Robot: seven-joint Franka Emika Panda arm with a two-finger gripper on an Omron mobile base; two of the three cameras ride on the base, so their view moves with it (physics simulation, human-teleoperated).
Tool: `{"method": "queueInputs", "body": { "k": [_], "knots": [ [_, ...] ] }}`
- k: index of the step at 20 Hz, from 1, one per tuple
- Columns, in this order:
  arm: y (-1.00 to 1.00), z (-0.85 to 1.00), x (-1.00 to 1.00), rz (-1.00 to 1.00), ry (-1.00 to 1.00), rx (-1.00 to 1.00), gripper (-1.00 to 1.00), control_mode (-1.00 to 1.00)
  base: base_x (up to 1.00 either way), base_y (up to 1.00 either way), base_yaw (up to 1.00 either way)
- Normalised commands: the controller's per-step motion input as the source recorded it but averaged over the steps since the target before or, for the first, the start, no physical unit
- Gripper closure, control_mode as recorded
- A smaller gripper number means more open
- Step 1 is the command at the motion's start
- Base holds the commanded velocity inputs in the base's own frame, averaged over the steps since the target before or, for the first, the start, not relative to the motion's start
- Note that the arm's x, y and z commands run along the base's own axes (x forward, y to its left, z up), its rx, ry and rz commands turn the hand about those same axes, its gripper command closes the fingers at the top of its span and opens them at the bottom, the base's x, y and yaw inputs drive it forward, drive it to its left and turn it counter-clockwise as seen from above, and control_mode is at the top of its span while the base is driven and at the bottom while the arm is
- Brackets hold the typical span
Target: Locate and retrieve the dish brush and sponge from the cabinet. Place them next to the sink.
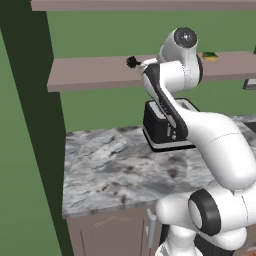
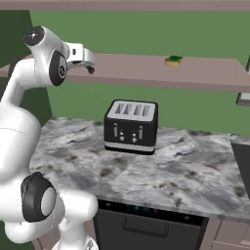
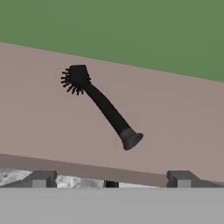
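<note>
Marble-grey counter veined in dark streaks runs below green walls, with a black four-slot toaster standing on it and a dark appliance front under its edge in the right base view. Above it the cabinet is a set of flat mauve-brown boards against a green back, with a dark green side panel at the left. On the lower board lies the dish brush: in the hand view its long axis runs diagonally, bristled round head toward the upper left and the flared handle end toward the lower right, near the board's front edge. The gripper hovers above it, clear of the brush, fingers spread wide with nothing between them. The left base view shows just the brush's bristled head poking out from behind the arm on the shelf, while the right base view shows the gripper over the board's left part and just the brush's handle end below it. The sponge, green over yellow, sits farther right on the same board, well apart from the brush.
</note>
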Motion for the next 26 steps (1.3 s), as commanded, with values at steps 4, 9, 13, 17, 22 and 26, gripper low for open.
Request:
{"method": "queueInputs", "body": {
  "k": [4, 9, 13, 17, 22, 26],
  "knots": [
    [0.09, 0.08, 0.29, -0.08, 0.02, 0.01, -1.0, -1.0, 0.0, 0.0, 0.0],
    [0.01, 0.08, 0.29, -0.09, 0.0, 0.04, -1.0, -1.0, 0.0, 0.0, 0.0],
    [0.01, 0.05, 0.24, -0.1, 0.0, 0.04, -1.0, -1.0, 0.0, 0.0, 0.0],
    [-0.06, 0.04, 0.19, -0.11, 0.04, 0.07, -1.0, -1.0, 0.0, 0.0, 0.0],
    [-0.03, 0.0, 0.13, -0.06, 0.0, 0.12, -1.0, -1.0, 0.0, 0.0, 0.0],
    [-0.02, 0.0, 0.09, 0.03, 0.03, 0.09, -1.0, -1.0, 0.0, 0.0, 0.0]
  ]
}}
